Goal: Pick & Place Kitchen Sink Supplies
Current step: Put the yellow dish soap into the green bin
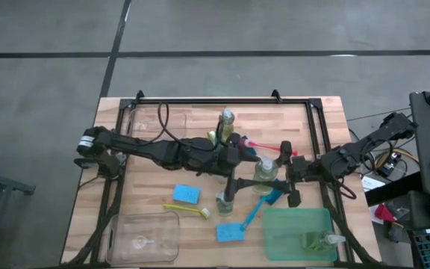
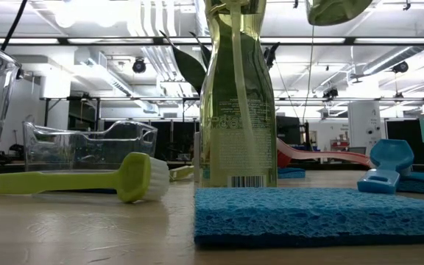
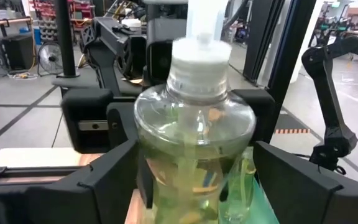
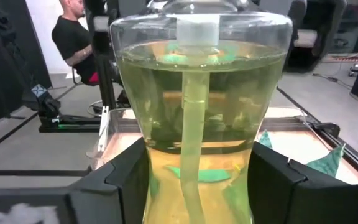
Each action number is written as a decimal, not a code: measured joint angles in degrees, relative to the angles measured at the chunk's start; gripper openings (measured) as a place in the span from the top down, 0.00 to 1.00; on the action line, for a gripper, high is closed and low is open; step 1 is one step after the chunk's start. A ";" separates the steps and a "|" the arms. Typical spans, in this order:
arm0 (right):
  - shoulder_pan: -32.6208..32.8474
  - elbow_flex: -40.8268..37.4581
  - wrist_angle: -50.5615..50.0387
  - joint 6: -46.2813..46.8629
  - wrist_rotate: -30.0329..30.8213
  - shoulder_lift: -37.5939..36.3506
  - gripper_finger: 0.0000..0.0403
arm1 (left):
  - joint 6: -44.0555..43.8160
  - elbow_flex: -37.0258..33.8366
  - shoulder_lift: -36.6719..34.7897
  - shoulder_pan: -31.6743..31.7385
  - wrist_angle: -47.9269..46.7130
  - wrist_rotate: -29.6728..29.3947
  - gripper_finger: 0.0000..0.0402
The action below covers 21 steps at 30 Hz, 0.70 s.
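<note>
A clear pump bottle (image 1: 266, 170) of yellow-green liquid is at the table's middle with both grippers at it. In the low view only its base (image 2: 337, 9) shows, high above the table. My right gripper (image 1: 276, 172) comes from the right and is shut on the bottle (image 4: 197, 93). My left gripper (image 1: 252, 166) comes from the left. Its open fingers (image 3: 114, 180) stand on either side of the bottle's shoulder (image 3: 194, 137), with a gap showing beside one of them. Another bottle (image 1: 225, 200) stands upright on the table behind a blue sponge (image 2: 315, 213). My right gripper pinches the bottle's narrow waist (image 4: 157, 168) between its two fingers (image 4: 126, 177), level, from the table's right side. The bottle is upright and lifted clear of the table.
A third bottle (image 1: 228, 123) stands near the far edge and one lies in the green tray (image 1: 297, 220) at the near right. Two blue sponges (image 1: 187, 194), a yellow-green brush (image 1: 189, 211), a blue brush (image 1: 260, 208) and a red-pink brush (image 1: 263, 146) lie around. A clear bin (image 1: 144, 237) sits near left.
</note>
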 joint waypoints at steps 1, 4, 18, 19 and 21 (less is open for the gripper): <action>0.00 -0.02 -0.53 0.21 -0.56 -0.33 0.50 | 0.03 0.00 -0.35 0.00 -0.52 0.00 0.23; 0.09 -0.02 -1.39 0.40 -3.06 -1.71 0.50 | 0.05 0.00 -1.27 -0.13 -3.42 0.02 0.23; 5.64 -1.91 -2.96 -2.79 -10.37 -9.44 0.49 | 4.46 -0.91 -2.16 -2.99 -5.46 0.14 0.23; 6.25 -2.37 -2.99 -2.90 -10.35 -9.97 0.49 | 4.46 -0.98 -2.15 -3.08 -5.55 0.17 0.23; 7.69 -3.44 -3.04 -3.19 -10.18 -10.90 0.49 | 4.40 -1.03 -2.16 -3.33 -5.90 0.17 0.23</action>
